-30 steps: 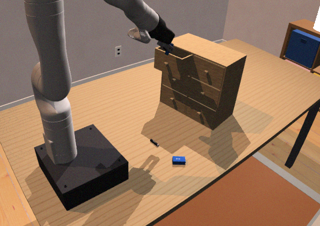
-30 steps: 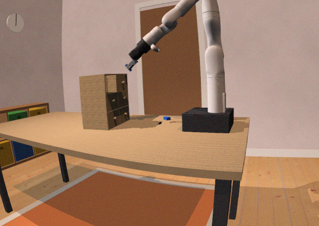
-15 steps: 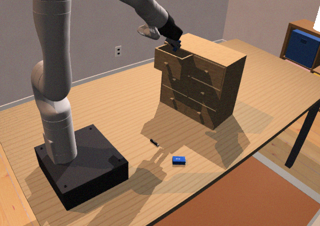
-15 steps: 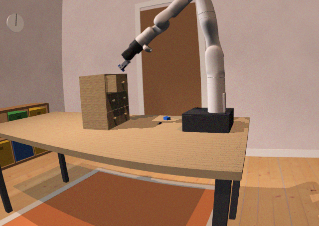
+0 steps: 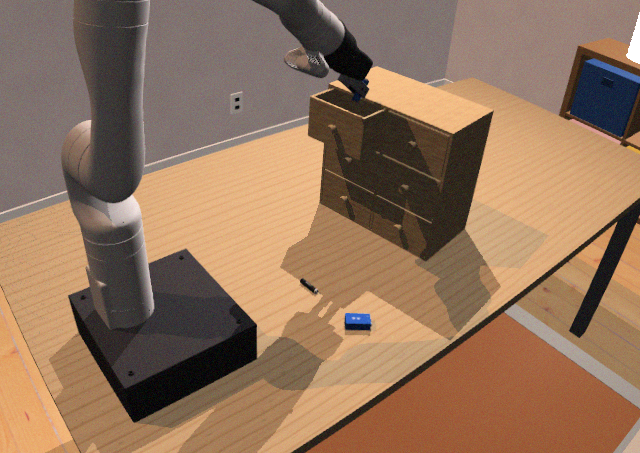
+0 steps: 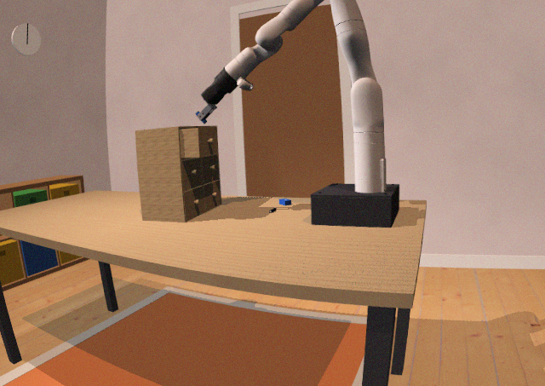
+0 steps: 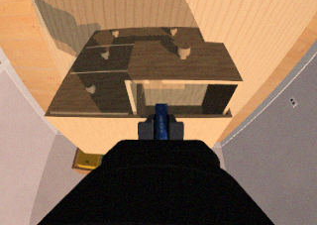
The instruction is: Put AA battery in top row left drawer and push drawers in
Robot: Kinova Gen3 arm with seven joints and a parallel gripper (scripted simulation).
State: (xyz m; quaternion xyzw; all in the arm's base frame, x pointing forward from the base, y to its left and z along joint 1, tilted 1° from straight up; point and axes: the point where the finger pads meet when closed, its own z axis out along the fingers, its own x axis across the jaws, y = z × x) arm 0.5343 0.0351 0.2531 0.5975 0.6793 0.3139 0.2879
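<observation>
The left top drawer (image 5: 336, 120) (image 6: 190, 142) (image 7: 185, 61) stands open, its mouth unobstructed from above in front.
</observation>
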